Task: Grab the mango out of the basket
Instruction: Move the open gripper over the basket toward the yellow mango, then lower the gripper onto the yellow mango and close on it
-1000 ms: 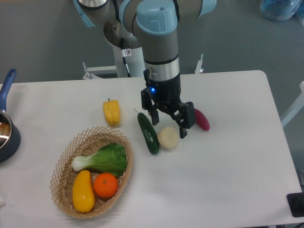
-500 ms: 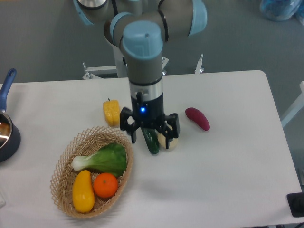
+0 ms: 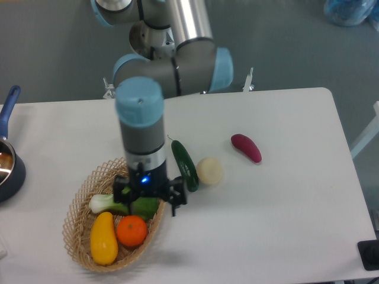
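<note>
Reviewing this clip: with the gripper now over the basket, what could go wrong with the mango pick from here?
1. The mango lies right beside the orange; a descending finger may strike or grab the orange instead.
2. The open gripper hangs over the leafy green vegetable, not the mango, so going straight down would hit the wrong item.
3. The mango sits near the basket rim; a finger might catch the wicker.

No readable text anywhere in the frame.
No words, brand marks, numbers or signs can be made out on the arm, the table or anything on it.
</note>
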`<state>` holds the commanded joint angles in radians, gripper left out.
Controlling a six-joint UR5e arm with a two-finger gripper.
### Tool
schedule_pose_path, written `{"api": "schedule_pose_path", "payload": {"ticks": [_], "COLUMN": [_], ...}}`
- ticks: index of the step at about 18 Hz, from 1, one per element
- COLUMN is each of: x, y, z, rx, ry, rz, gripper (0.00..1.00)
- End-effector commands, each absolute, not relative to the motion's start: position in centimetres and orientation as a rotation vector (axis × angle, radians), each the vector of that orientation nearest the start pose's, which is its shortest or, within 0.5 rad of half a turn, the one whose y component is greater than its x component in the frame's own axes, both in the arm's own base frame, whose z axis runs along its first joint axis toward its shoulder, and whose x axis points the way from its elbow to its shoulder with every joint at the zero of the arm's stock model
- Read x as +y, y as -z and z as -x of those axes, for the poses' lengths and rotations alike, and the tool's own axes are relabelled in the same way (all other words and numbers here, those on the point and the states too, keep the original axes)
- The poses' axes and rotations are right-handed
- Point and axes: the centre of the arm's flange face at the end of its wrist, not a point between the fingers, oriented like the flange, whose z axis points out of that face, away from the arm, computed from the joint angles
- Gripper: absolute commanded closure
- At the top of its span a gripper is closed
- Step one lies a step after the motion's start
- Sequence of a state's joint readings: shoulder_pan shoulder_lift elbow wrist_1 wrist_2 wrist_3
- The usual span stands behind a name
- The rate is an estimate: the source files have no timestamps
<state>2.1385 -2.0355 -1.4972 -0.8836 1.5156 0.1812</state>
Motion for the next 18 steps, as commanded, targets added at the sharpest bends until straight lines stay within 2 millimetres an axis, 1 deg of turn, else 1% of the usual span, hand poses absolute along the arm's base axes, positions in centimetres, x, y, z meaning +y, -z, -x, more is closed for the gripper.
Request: {"api": "schedule_pose_path", "payload": {"ticks": [2,3,4,5,8,10,14,18], "x": [65.7,66.6,67.4,68.0,68.9,69.3,70.0,70.5], "y": [-31.7,-31.2,-30.5,-29.3,-26.8,-25.6,-24.4,-23.9], "z": [23.1,22.5,21.9,21.2,19.9,19.2,19.6,19.8], "rx": [-0.500,-0.483,-0.467,-0.451,-0.407,-0.396,-0.388,-0.356], "ry": [-0.064,-0.059,-0.055,-0.048,-0.027,-0.017,-0.022,-0.027], "rz": [2.809,2.814,2.823,2.841,2.881,2.898,2.891,2.894], "gripper": [0.00,0.00,0.00,0.00,0.00,0.00,0.00,0.00]}}
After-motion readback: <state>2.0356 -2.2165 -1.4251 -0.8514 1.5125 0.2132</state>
